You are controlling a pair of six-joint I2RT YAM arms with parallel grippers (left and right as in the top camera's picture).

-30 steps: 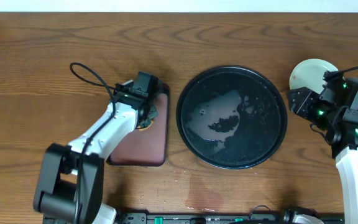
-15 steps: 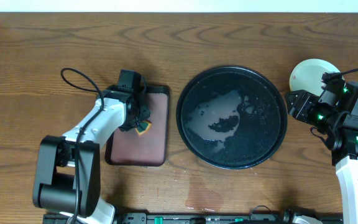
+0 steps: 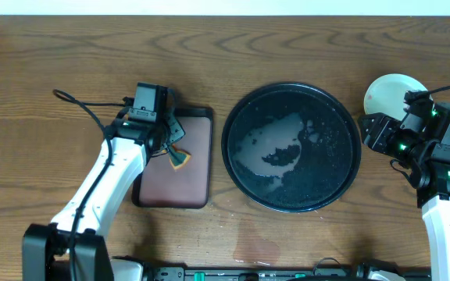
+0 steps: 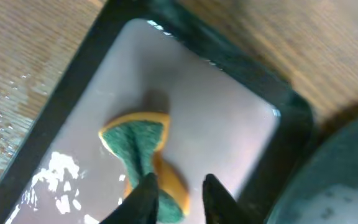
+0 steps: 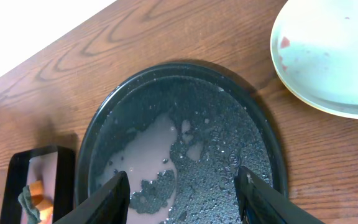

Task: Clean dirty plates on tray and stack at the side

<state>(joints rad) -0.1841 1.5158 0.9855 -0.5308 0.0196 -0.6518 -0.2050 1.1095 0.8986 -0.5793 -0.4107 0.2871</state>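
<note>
Left arm has swung out toward the left; its end effector (image 4: 179, 193) now hangs over the far part of the maroon tray (image 3: 198, 183). The sponge (image 4: 138, 140) stays where it lay, and the right arm has barely shifted.

Left fingertips stand narrowly apart with the sponge on the tray below them. Not yet pinched or just released, I cannot tell. Right end effector (image 5: 184, 199) is wide and holds nothing.

Black tray (image 3: 326, 125): a film of water and droplets, no plates. Maroon tray: the sponge only. Plates (image 3: 389, 90) sit on the table (image 3: 209, 55) at far right, just beyond the black tray's rim, mint one on top (a reddish fleck shows on it; the count beneath is hidden).

Step looks like parking the sponge. Best to keep lifting straight up so nothing drags off the tray.
</note>
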